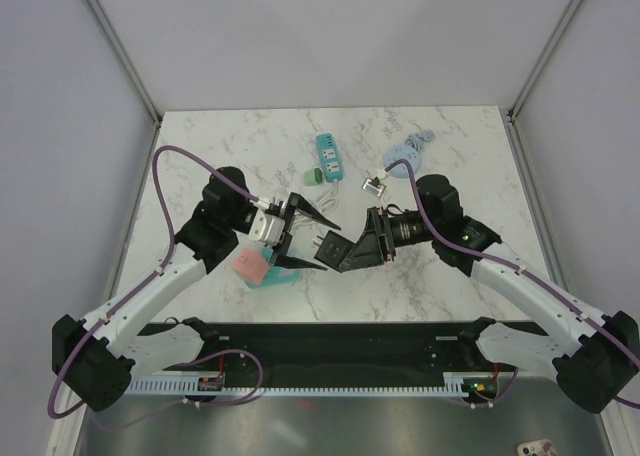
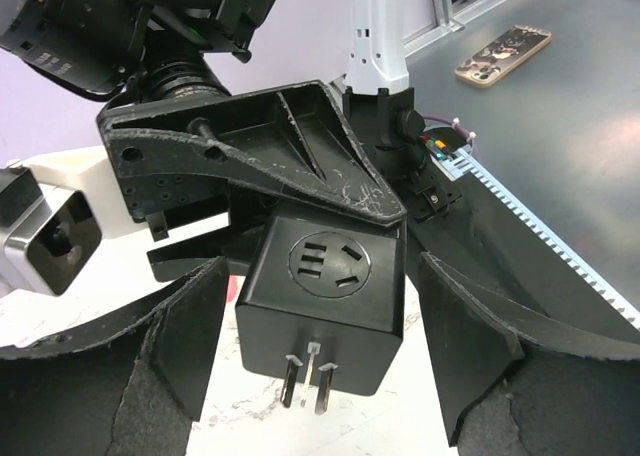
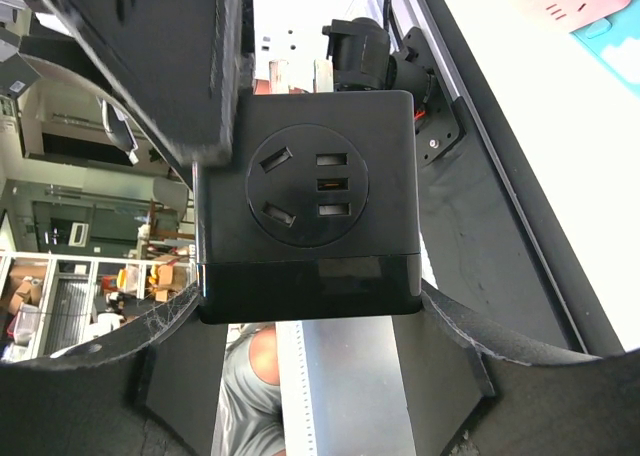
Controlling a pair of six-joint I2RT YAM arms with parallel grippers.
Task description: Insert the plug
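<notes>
Spread fingers [image 2: 185,341] of the left gripper [image 1: 318,238] flank, apparently without touching, the black plug [image 2: 320,306] pinched mid-air by the right gripper [image 3: 312,298], well apart from the teal power strip [image 1: 327,157]; insertion is not yet begun.

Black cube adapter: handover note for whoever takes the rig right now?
Right hand: shut on the black cube adapter, held off the table, prongs exposed.
Left hand: open, fingers flanking the adapter with gaps on both sides.
Teal power strip: lying at the table's far side, apart from the adapter.
Done: adapter picked up. Left: carry it to the strip and push the prongs in.
</notes>
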